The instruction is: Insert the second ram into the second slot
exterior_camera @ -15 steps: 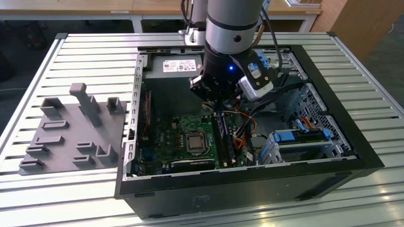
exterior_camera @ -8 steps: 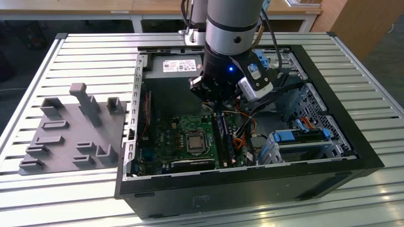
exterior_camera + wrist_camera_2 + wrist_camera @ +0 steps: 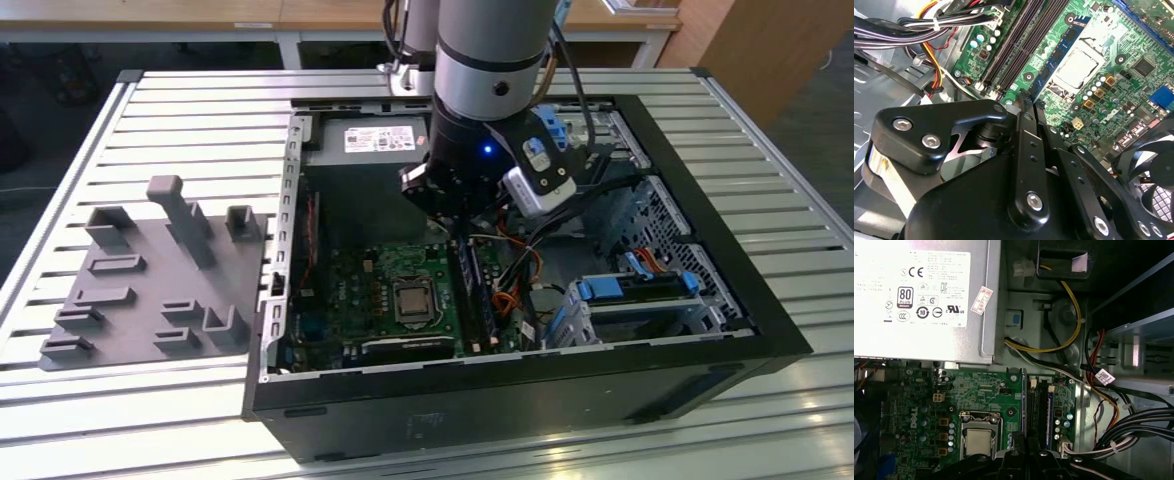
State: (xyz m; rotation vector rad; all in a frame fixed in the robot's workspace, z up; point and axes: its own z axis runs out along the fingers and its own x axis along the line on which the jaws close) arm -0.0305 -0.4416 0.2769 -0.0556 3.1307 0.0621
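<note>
1. Second wrist view: the gripper (image 3: 1026, 102) is clenched on the second ram (image 3: 1054, 56), which projects from its fingertips above the motherboard (image 3: 1114, 60).
2. The stick lies parallel to the memory slots (image 3: 1019, 45), appearing just beside them.
3. Judgement: pickup is complete. Final alignment and seating in the second slot remain.

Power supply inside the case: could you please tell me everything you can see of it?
The power supply is a silvery metal box bearing a large white label and a small red-and-white sticker. It sits flat in a corner of the open black case, its edge bordering the green motherboard. Yellow and black cables emerge near its corner.
</note>
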